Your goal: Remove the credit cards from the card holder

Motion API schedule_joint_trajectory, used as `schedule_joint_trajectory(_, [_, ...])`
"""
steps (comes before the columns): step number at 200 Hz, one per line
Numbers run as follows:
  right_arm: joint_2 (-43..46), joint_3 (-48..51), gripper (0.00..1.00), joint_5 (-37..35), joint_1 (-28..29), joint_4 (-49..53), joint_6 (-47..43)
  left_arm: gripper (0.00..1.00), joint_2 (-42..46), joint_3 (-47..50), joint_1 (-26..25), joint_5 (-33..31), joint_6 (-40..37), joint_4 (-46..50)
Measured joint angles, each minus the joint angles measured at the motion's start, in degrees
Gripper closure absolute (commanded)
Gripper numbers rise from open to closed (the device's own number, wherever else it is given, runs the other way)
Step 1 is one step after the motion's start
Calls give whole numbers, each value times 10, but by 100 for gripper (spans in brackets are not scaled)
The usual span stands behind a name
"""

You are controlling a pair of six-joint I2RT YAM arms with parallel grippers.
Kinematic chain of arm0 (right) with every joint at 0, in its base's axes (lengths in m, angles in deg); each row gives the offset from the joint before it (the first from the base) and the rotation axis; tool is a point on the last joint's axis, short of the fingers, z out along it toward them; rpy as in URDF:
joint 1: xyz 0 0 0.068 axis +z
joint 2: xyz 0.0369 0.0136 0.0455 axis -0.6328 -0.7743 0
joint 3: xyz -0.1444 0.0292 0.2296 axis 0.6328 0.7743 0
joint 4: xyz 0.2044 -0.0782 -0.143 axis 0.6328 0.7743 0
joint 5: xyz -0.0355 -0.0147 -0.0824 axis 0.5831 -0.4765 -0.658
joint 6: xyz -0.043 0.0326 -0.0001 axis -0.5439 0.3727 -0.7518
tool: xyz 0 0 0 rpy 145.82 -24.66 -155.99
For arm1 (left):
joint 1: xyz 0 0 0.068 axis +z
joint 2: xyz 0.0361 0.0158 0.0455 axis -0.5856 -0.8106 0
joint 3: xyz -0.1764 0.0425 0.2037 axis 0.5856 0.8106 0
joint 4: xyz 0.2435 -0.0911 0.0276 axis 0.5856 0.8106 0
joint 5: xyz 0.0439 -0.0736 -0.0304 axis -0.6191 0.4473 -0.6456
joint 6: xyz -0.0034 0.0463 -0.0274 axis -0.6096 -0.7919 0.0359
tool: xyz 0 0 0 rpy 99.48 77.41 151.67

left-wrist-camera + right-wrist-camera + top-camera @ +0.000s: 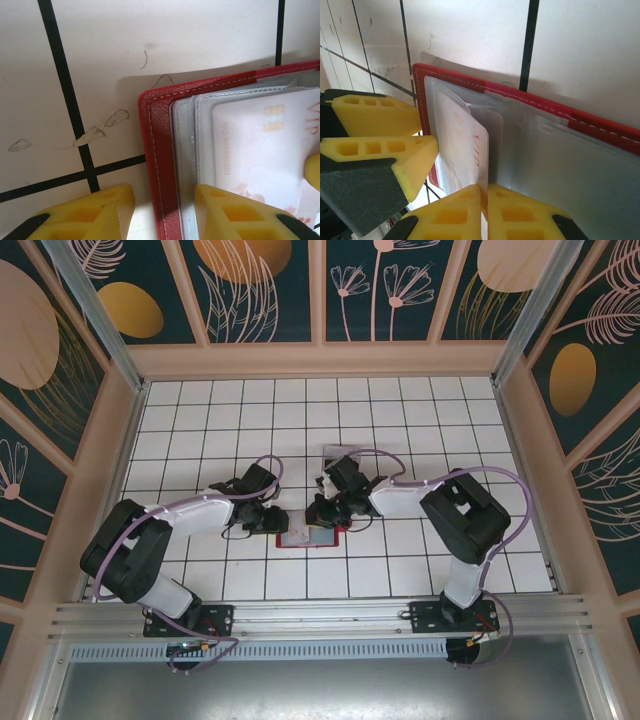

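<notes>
- Right gripper: its fingers are all but closed, pinching the lower edge of a pale card with red lettering. I cannot tell whether they grip the card alone or its clear sleeve as well.
- The card stands tilted up like a page from the open holder, so the step in hand looks like drawing it out of its pocket.
- The pull should run along the card's own plane, toward the pocket's open side, which I cannot make out. A pull across that plane would likely bend the card or lift the holder.
- If the sleeve is caught in the pinch, the card will probably not slide. A fresh grip on bare card edge would then be needed.
- Left gripper: it is partly open with nothing clamped, straddling the holder's red border. One finger is over the table, the other over the clear sleeves. Whether that finger presses on them I cannot tell.
- It serves best as an anchor, bearing down on sleeves and border during the pull so the holder lies flat and does not travel with the card.
- From above, the holder lies open on the white tiles between the two grippers, a little nearer the arm bases than either.
- Slow and straight is the safe way, since the card is thin and looks slick, and a narrow edge pinch could slip.
- Beyond the right gripper lies a small pale thing, too small to identify.
</notes>
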Motion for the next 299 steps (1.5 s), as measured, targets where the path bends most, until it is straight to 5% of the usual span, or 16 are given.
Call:
schedule_joint_trajectory(159, [68,26,95,-16,-32,51,-21,59,1,0,-2,-5,0,2])
schedule_joint_trajectory(299, [95,-44,98,-81,-49,204,-132,56,14,-2,-4,-23,0,22])
